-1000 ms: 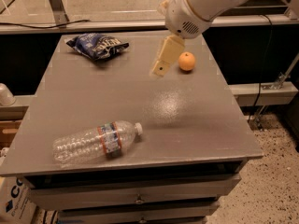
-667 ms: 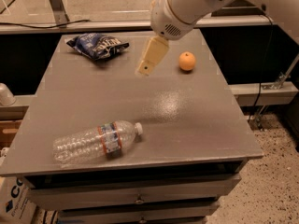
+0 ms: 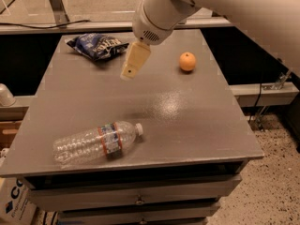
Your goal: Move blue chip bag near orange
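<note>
The blue chip bag lies crumpled at the far left of the grey table. The orange sits at the far right of the table, well apart from the bag. My gripper hangs above the table between them, just right of the bag and a little nearer to me, with its tan finger pointing down and left. It holds nothing and touches neither object.
A clear plastic water bottle lies on its side near the table's front left. Drawers sit under the tabletop. A metal rail and a cable run behind the table. A cardboard box stands at the lower left.
My arm has swung left across the table, carrying the gripper from beside the orange toward the chip bag. The bag, orange and bottle have not moved.
</note>
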Tool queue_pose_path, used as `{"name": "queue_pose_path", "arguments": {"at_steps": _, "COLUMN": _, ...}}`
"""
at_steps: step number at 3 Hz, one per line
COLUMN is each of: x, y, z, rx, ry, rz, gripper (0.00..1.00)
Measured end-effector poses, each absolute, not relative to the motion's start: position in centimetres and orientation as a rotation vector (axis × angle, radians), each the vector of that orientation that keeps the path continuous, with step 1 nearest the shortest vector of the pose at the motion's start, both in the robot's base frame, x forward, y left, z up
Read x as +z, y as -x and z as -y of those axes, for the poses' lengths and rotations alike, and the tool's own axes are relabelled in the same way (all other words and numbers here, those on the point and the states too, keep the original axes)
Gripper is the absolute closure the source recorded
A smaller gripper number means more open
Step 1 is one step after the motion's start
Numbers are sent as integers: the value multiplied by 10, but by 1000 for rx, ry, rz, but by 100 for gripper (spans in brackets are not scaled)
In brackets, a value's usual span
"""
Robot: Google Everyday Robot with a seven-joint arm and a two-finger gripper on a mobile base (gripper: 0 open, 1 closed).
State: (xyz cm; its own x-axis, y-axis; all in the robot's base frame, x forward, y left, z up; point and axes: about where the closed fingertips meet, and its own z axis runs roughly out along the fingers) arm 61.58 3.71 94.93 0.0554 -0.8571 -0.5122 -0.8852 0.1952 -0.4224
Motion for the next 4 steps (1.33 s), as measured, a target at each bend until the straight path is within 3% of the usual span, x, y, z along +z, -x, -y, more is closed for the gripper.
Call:
{"name": "queue_pose_path", "arguments": {"at_steps": 1, "x": 947, "y": -622, "z": -38, "rx": 71, "ry": 1613, "rz": -1755, "gripper": 0}}
{"name": "queue_pose_path", "arguments": {"at_steps": 4, "x": 912, "y": -729, "z": -68, "rx": 174, "ry": 1444, "rz": -1728, "gripper": 0}}
